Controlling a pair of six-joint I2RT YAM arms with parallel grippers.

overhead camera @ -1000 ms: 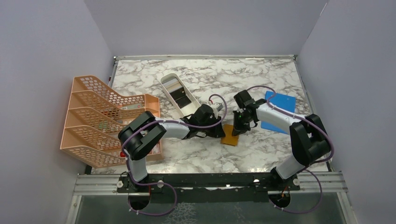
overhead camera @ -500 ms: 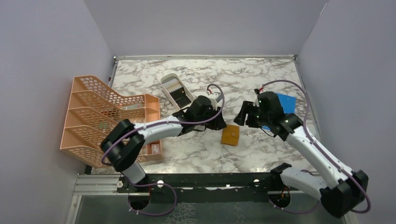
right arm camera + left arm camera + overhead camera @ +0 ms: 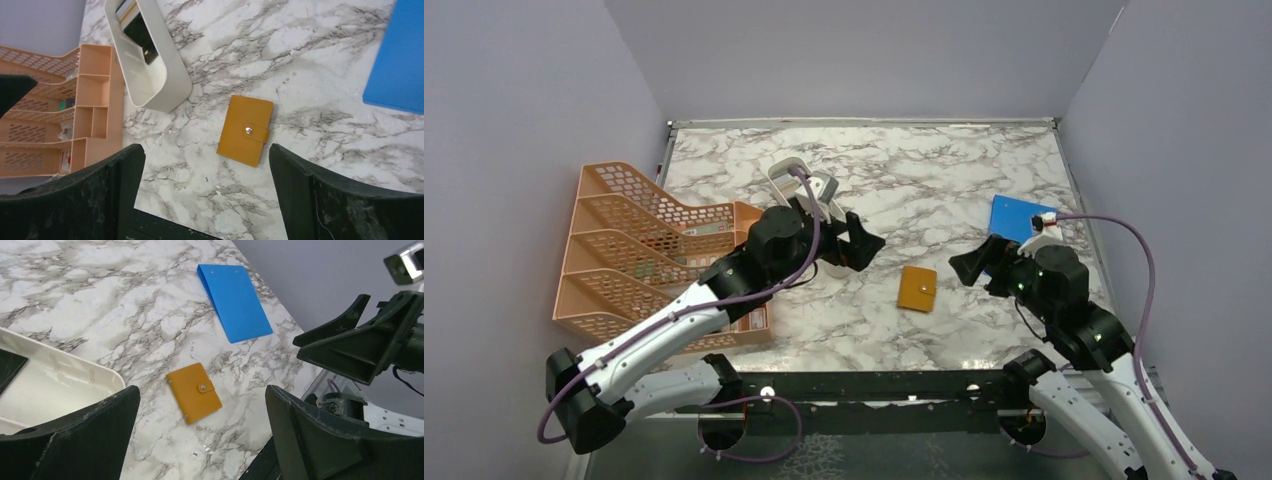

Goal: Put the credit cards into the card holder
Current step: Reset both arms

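Top external view: the orange-tan card holder (image 3: 917,289) lies flat and folded shut on the marble counter (image 3: 924,180), near its front edge, with bare counter all around it. In the right wrist view its snap tab is fastened over the front. Credit cards are in it. At least one black card (image 3: 140,35) and a paler one (image 3: 127,11) lie in the long white tray (image 3: 170,75), which sits to the left of the holder and farther back, apart from it. From above, the left arm covers most of that tray.

The left gripper (image 3: 849,240) hangs above the counter just left of the holder, over the tray's near end. Its jaws are spread wide and hold nothing. The right gripper (image 3: 979,262) hangs to the holder's right, jaws likewise spread wide and empty. Neither touches the holder.

A bright blue sheet (image 3: 1021,222) lies flat behind the right gripper, near the counter's right edge. A peach mesh file rack (image 3: 639,250) stands at the left edge, just beside the tray.
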